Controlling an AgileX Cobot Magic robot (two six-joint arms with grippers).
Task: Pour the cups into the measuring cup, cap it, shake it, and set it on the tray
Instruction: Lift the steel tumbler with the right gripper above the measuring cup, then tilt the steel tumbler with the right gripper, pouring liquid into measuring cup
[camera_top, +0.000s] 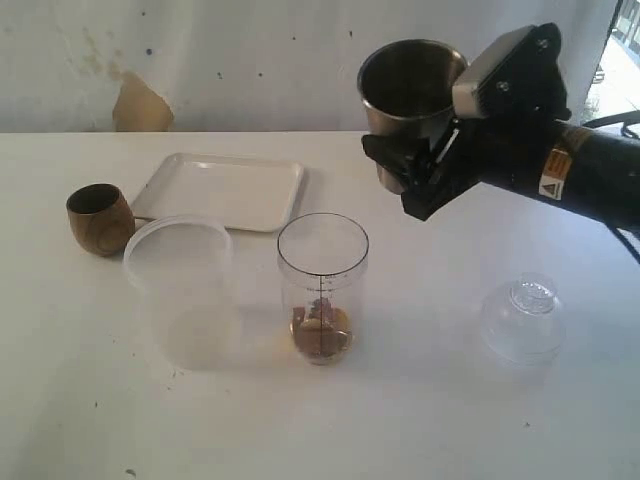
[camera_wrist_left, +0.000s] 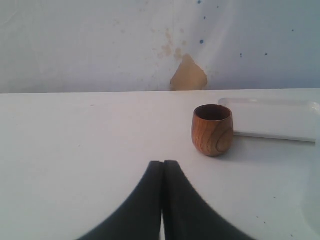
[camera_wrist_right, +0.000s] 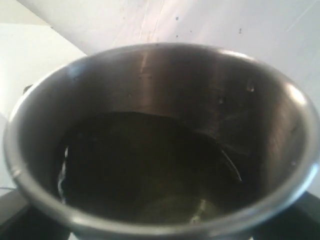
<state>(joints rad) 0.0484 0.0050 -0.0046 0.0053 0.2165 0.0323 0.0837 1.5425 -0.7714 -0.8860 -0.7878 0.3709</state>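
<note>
1. Right gripper (camera_top: 415, 160): jaws wide, clamped around the steel tumbler (camera_top: 410, 85), held aloft near upright, liquid inside.
2. Measuring cup (camera_top: 322, 285): stands upright, uncapped, at 7 o'clock from the tumbler and lower; right arm nearer.

Wooden cup (camera_top: 100, 218) left of tray (camera_top: 220, 190), tub (camera_top: 180, 295) left of measuring cup (camera_top: 322, 275), tumbler (camera_top: 410, 88) above, likely lid (camera_top: 522, 318) right

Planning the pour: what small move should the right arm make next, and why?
Probably carry the steel tumbler over the measuring cup's open mouth before tilting: the right end effector holds it raised, liquid inside, off to the cup's side.
</note>
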